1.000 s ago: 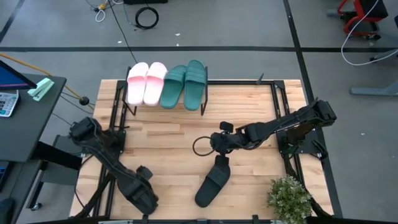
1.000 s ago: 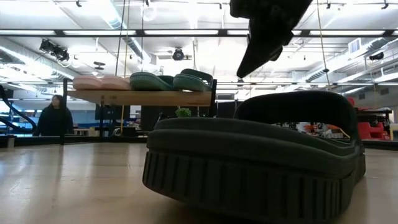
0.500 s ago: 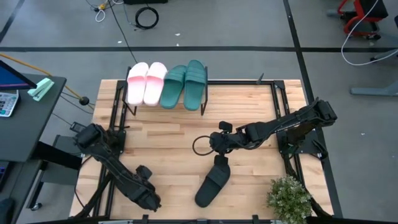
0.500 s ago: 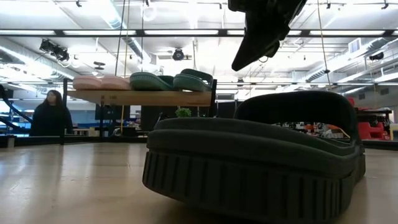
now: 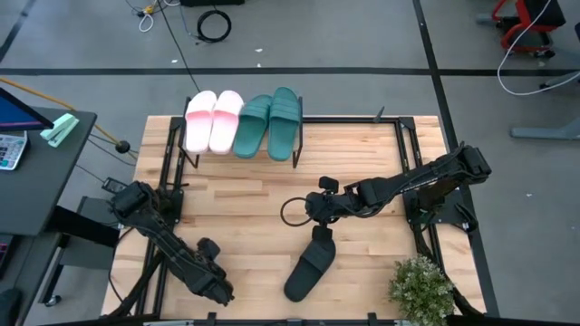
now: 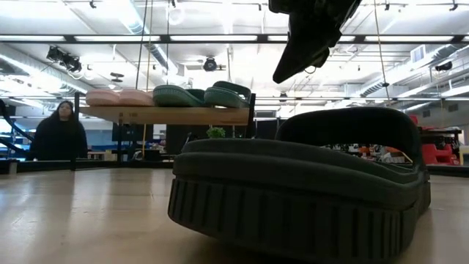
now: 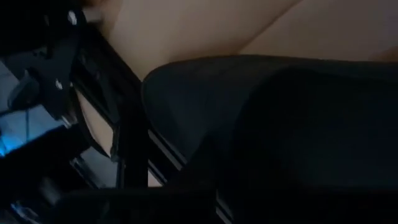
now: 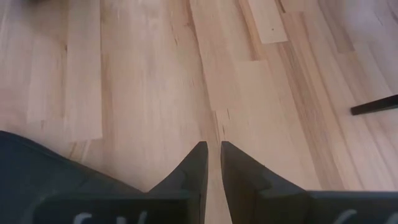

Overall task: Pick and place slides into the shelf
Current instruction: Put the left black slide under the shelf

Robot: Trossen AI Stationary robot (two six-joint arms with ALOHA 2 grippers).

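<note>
While right claw (image 5: 319, 210) hangs over mid-worktop (image 5: 236, 213), it holds nothing; low view shows it tilted, tips down, high above the surface. Jaws narrow, only a slit between the tips in the right wrist view, with a dark mass beside one finger (image 8: 193, 168). Black slide (image 5: 304, 272) lies flat on the worktop just in front of the claw, near the front edge, sole down, and fills the low view's foreground. Shelf (image 6: 165, 115) stands at the back left of the worktop. On its top are the pink pair (image 5: 213, 119) at the left end and the teal pair (image 5: 269, 122) beside it, all four side by side and touching. Left claw (image 5: 213, 282) sits at the front left corner, well apart from all the slides; jaws shut, though its wrist view is mostly dark. Potted plant (image 5: 420, 288) is at the front right corner. Person (image 6: 60, 136) in dark top stands in the room behind the worktop.
</note>
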